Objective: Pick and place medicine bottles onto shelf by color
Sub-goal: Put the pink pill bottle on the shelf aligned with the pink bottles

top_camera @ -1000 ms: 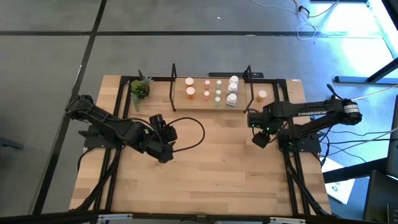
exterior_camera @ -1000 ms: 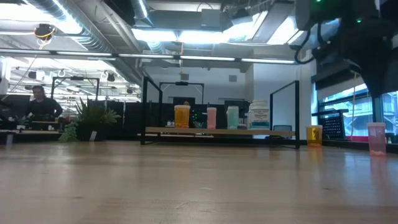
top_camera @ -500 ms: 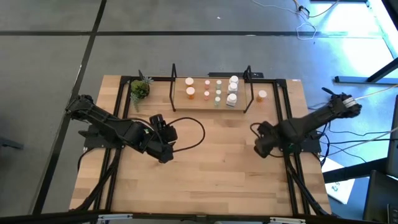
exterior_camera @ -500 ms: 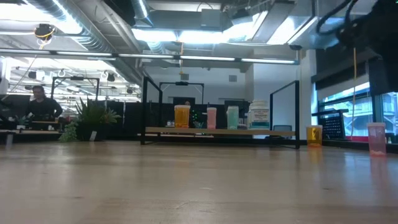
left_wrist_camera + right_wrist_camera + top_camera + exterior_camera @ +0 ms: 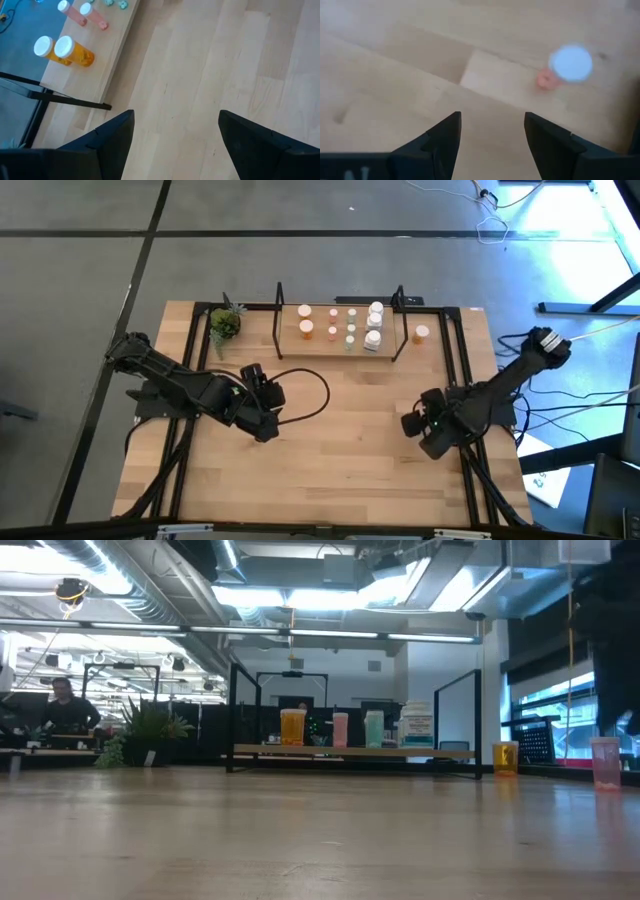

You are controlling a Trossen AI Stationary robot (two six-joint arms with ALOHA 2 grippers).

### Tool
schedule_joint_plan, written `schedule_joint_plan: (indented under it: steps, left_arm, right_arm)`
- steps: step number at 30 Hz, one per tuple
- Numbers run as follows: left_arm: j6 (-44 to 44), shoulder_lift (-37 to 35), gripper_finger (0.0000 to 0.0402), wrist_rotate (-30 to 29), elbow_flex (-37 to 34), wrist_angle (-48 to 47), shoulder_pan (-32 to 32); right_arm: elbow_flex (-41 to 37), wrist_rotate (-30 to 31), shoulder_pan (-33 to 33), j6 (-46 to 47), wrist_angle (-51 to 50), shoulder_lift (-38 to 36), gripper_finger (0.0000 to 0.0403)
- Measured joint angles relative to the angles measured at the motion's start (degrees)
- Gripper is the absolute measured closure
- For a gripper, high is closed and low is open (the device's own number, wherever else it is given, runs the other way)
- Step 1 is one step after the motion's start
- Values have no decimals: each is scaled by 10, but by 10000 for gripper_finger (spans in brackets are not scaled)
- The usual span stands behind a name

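The shelf [image 5: 340, 345] stands at the table's far side, a light board between black end frames. On it stand orange bottles [image 5: 306, 328], pink bottles [image 5: 333, 331], pale green bottles [image 5: 351, 330] and white bottles [image 5: 373, 337]; the left wrist view shows the orange ones [image 5: 62, 50]. One orange bottle [image 5: 421, 333] stands on the table right of the shelf. A pink bottle with a white cap [image 5: 568, 66] stands on the table ahead of my right gripper [image 5: 492, 135], which is open and empty at the table's right side [image 5: 420, 428]. My left gripper [image 5: 262, 408] is open and empty, left of centre.
A small green potted plant [image 5: 224, 324] stands at the far left of the table, beside the shelf. A black cable [image 5: 305, 395] loops above the table from my left arm. The pink bottle [image 5: 605, 762] and the orange bottle [image 5: 505, 757] show at the right in the low view.
My right gripper has drawn back from beside the shelf's right end toward the table's near edge, staying at the right side. The bottles and the shelf have stayed where they were.
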Motion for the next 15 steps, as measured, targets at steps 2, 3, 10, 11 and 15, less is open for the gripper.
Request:
schedule_joint_plan:
  steps: [2, 3, 10, 11, 15]
  left_arm:
    - [0, 0, 117, 0, 0, 0, 0]
    - [0, 0, 117, 0, 0, 0, 0]
    - [1, 0, 117, 0, 0, 0, 0]
    - [1, 0, 117, 0, 0, 0, 0]
    - [1, 0, 117, 0, 0, 0, 0]
  right_arm:
    - [-6, -1, 4, 24, 4, 12, 184]
    - [-7, -1, 4, 32, 2, 17, 184]
    - [-7, -14, 2, 59, -17, 62, 184]
    - [-7, -15, 2, 69, -27, 70, 184]
    - [-7, -8, 1, 90, -57, 95, 184]
